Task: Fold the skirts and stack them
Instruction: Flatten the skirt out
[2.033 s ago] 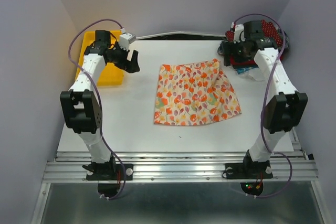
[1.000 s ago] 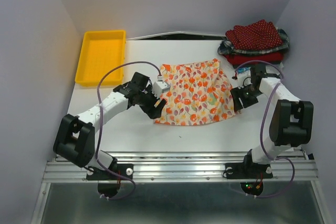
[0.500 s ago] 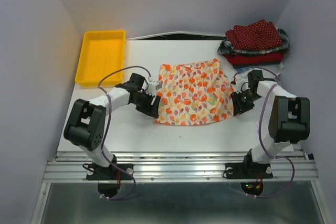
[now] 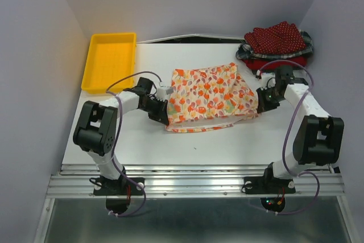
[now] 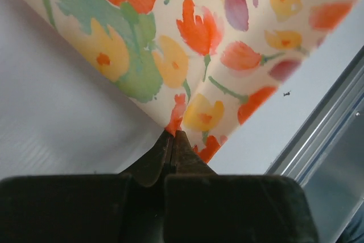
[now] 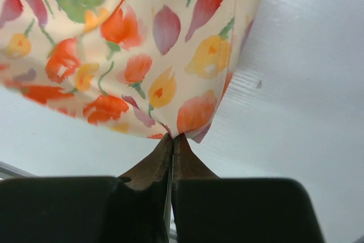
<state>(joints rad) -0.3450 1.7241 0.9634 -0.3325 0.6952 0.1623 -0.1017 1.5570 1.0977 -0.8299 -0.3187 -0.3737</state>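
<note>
**Item in hand:** the flowered skirt (image 4: pixel 210 95), cream with orange-red blooms. It lies spread in the middle of the counter (image 4: pixel 142 146), narrow end to the far side and wide hem toward the arms.

**Left hand** (image 5: pixel 173 136): closed tight on the near-left corner of the hem. Its wrist view shows only a small nip of cloth between the fingertips.

**Right hand** (image 6: pixel 172 139): also closed, pinching the near-right corner just as shallowly.

**Hem:** both corners sit slightly off the counter. From above, a strip of cloth shows along the near edge below the raised hem. This suggests the hands may hold the top layer only, though neither wrist view settles it.

**Other skirts:** a pile (image 4: pixel 276 49) sits at the far right corner, just beyond the right hand. It has a dark red dotted skirt on top, a plain red one beneath and a plaid edge at the side.

**Also present:** a yellow tray (image 4: pixel 108 61) at the far left.

**Handling, as judged:**
- The cloth is thin, light and limp, so it will sag between the two hands.
- The two layers may slide over one another.
- The hem corners are the right place to take hold, provided both layers are caught and the edge is kept taut.

**Risks:**
- A pinch this shallow may slip free mid-fold.
- An under layer left behind would give a crooked fold — worth checking before the hem is carried over to the far end
</note>
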